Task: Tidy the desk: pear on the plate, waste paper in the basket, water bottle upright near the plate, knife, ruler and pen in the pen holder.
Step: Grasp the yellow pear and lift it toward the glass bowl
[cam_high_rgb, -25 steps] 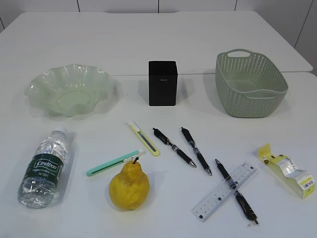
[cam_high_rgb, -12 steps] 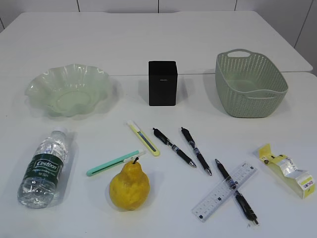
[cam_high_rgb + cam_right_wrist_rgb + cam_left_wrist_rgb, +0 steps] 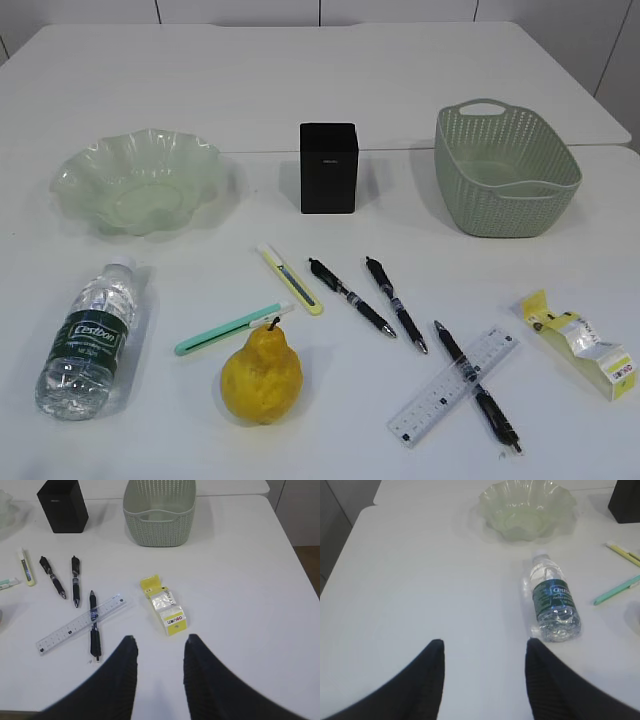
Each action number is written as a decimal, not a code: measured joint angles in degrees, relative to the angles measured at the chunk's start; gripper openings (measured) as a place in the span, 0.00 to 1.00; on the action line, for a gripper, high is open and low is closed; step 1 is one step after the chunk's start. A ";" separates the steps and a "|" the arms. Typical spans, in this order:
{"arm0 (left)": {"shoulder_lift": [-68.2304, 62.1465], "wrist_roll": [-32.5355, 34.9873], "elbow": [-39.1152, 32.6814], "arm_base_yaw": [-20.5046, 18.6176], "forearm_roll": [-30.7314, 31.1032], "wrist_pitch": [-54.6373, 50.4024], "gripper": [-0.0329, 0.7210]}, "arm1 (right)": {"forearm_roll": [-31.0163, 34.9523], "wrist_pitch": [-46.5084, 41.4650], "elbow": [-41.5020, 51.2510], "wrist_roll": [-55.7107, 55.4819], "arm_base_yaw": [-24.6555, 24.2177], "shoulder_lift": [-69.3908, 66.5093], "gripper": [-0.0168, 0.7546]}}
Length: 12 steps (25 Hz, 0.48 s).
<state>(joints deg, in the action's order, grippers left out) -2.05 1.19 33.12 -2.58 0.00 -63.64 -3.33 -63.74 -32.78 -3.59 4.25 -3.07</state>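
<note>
You had the desk (image 3: 420, 80) laid out untidied, with neither arm in the exterior view. The plate (image 3: 138, 181) sat far left, bare inside, the black holder (image 3: 329, 167) stood far centre, and the basket (image 3: 505, 169) sat far right with nothing visible in it. The bottle (image 3: 90, 337) lay on its side near left, cap pointing toward the plate but well apart from it. The pear (image 3: 262, 373) stood upright near centre, stem up, just beside the tip of the green knife (image 3: 232, 329). A yellow knife (image 3: 290, 279) lay between the pear and the holder. You had 3 pens out: 2 lay side by side right of the yellow knife (image 3: 350, 297) (image 3: 396, 304), and the third pen (image 3: 477, 386) lay crossed with the ruler (image 3: 454, 386), near right. The yellow paper package (image 3: 577, 343) lay right of the ruler, near the desk's right edge.

Your left pincer (image 3: 482, 652) hovered over bare desk left of the bottle, fingers apart, gripping nothing. Your right pincer (image 3: 159, 645) hovered just near of the yellow package, fingers apart with a narrower gap, also gripping nothing.
</note>
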 joint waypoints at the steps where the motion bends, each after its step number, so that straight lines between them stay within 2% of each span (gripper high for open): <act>1: -1.04 0.00 1.00 0.00 0.00 0.10 0.53 | 0.13 0.14 -0.92 0.00 0.00 -2.09 0.33; 7: -11.53 0.00 6.94 0.00 0.00 1.24 0.54 | 0.38 2.97 -6.40 0.00 0.00 -14.57 0.36; 12: -19.58 0.00 10.50 0.00 0.00 1.24 0.65 | 1.45 6.62 -8.95 2.39 0.00 -22.78 0.47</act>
<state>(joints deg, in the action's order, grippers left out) -21.64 1.19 43.61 -2.58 0.00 -62.40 -1.88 -57.13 -41.73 -1.20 4.25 -25.85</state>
